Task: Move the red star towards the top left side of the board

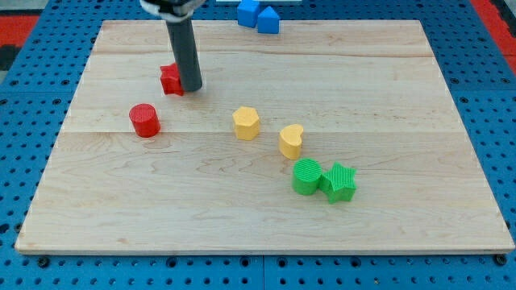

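Note:
The red star (170, 79) lies in the upper left part of the wooden board (387, 89), partly hidden by my rod. My tip (191, 87) rests on the board right against the star's right side. A red cylinder (144, 120) stands below and to the left of the star.
A yellow hexagon block (246, 123) and a yellow heart block (292, 140) lie near the middle. A green cylinder (306, 176) touches a green star (339, 182) at lower right. Two blue blocks (258, 14) sit at the board's top edge.

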You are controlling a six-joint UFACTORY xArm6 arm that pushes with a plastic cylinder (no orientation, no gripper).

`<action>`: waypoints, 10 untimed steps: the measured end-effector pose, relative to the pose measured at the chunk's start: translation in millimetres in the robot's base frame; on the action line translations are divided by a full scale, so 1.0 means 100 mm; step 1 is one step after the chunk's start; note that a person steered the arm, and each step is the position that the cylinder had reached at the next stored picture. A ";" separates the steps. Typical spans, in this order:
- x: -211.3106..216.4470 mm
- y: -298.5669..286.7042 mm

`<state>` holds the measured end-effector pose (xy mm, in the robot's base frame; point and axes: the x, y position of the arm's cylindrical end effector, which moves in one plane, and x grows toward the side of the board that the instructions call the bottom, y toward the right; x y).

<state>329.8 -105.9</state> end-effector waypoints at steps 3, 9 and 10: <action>0.25 -0.13; 0.08 -0.69; -0.11 -0.78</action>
<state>318.4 -183.7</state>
